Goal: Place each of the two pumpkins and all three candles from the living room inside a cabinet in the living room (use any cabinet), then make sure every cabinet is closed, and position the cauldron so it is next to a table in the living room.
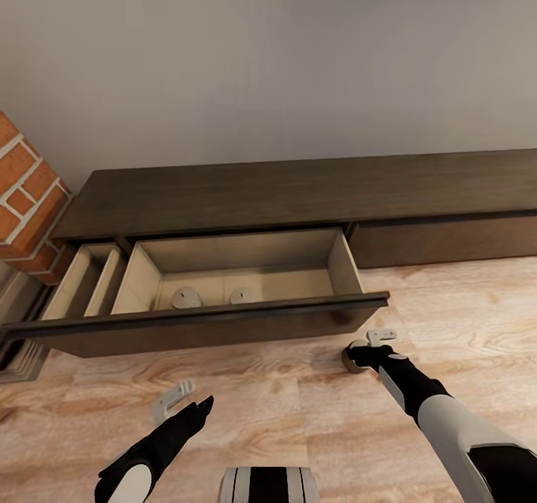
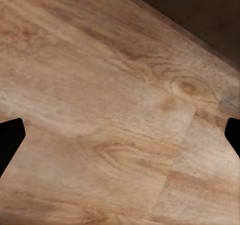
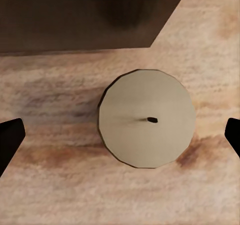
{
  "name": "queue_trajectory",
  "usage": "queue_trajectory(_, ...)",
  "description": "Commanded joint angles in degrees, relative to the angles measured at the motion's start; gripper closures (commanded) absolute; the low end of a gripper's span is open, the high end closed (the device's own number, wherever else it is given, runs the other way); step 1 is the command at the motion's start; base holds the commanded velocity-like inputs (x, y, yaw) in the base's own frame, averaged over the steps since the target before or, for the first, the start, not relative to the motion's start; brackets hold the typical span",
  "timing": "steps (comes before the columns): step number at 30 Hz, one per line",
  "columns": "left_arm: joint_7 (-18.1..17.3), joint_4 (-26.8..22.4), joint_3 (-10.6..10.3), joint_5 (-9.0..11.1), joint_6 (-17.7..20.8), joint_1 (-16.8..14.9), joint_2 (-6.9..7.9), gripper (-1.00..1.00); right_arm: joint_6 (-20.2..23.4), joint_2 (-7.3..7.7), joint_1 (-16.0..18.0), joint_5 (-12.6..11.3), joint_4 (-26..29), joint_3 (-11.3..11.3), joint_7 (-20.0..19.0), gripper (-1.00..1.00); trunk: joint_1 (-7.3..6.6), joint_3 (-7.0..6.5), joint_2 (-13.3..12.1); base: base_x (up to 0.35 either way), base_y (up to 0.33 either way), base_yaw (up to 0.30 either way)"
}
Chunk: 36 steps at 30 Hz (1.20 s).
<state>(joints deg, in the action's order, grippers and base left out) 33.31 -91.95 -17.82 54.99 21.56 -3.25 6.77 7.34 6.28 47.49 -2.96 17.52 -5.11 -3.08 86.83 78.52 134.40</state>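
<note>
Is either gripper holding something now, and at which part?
Nothing is held. The right gripper is open above a candle standing on the floor, fingers apart and clear of it. The left gripper is open and empty.

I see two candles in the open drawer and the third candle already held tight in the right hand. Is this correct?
Not quite. Two candles do lie in the open drawer, but the third candle stands on the floor. The right hand hovers over it, open, as the right wrist view shows.

Pale wood-grain floor [image 2: 100, 110] between two dark fingertips [image 2: 10, 140], dark cabinet [image 2: 200, 10] edge beyond.
</note>
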Motion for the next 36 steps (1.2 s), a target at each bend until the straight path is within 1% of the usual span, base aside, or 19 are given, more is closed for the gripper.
queue_trajectory(1,0.0,0.0,-0.01,-0.03,-0.01,0.0,0.0,-1.0,-0.01,0.03,0.01,-0.02,0.0,0.02,0.0,-1.0,0.22,0.19,0.42,0.0,0.0,0.0)
queue_trajectory(15,0.0,0.05,-0.02,-0.18,0.06,0.0,0.0,-1.0,0.12,0.31,0.29,-0.24,0.04,0.28,-0.06,-1.0,3.3,2.7,6.03,0.0,0.0,0.0)
queue_trajectory(20,0.0,0.17,-0.02,-0.28,0.04,0.0,0.0,-1.0,0.23,0.59,0.59,-0.32,0.52,0.48,-0.91,-1.0,3.3,2.7,6.03,0.0,0.0,0.0)
queue_trajectory(22,0.0,0.24,-0.02,-0.36,0.04,0.0,0.0,-1.0,0.43,0.7,0.7,-0.25,1.49,0.6,-3.89,-1.0,3.3,2.7,6.03,0.0,0.0,0.0)
queue_trajectory(25,0.0,0.26,-0.02,-0.39,0.05,0.0,0.0,-1.0,0.63,1.01,0.74,-0.22,2.93,0.72,-5.6,-1.0,3.3,2.7,6.03,0.0,0.0,0.0)
queue_trajectory(29,0.0,0.28,-0.02,-0.4,0.05,0.0,0.0,-1.0,0.79,1.2,0.72,-0.24,3.66,0.78,-6.41,-1.0,3.3,2.7,6.03,0.0,0.0,0.0)
queue_trajectory(36,0.0,0.28,-0.02,-0.41,0.04,0.0,0.0,-1.0,0.9,1.33,0.68,-0.28,3.68,0.8,-6.51,-1.0,3.3,2.7,6.03,0.0,0.0,0.0)
